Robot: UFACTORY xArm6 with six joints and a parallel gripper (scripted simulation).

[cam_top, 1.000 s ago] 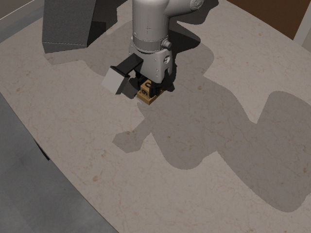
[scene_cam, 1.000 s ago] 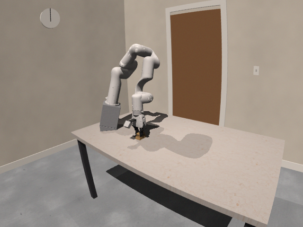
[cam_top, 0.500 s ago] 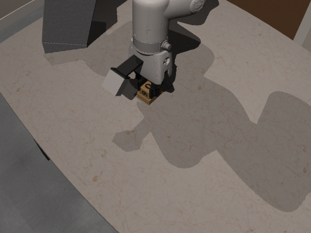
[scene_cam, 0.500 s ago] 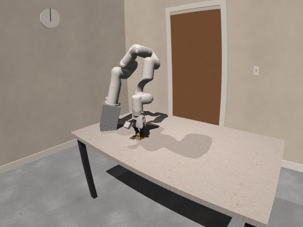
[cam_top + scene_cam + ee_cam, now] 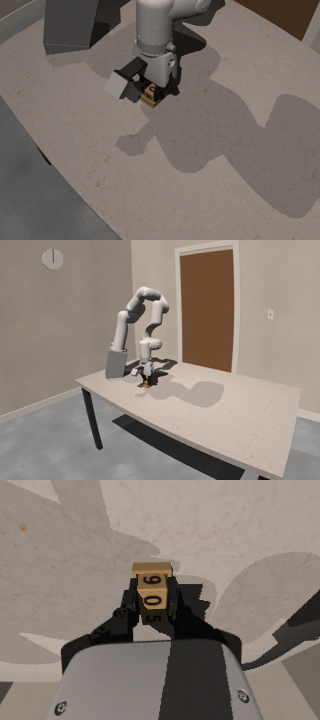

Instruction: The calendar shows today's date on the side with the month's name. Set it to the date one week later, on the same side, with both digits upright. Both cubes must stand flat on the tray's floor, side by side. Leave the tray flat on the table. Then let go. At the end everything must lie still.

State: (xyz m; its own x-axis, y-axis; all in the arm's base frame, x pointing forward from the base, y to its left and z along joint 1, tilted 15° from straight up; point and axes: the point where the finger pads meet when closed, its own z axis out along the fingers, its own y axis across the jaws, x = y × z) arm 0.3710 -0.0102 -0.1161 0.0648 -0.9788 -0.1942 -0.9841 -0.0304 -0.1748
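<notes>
Calendar cube (image 5: pixel 152 602) sits clamped in the part-closed gripper (image 5: pixel 151 611), faces 9 and 0 showing. Just below the 0 in the wrist view, the second cube (image 5: pixel 152 576) shows 5. The date looks unset; seating and release remain.

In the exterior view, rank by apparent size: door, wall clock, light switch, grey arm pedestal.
1. Door, by far the largest.
2. Grey arm pedestal.
3. Wall clock.
4. Light switch, smallest.
The pedestal stands nearer the camera than the wall items, so its rank partly reflects nearness.
</notes>
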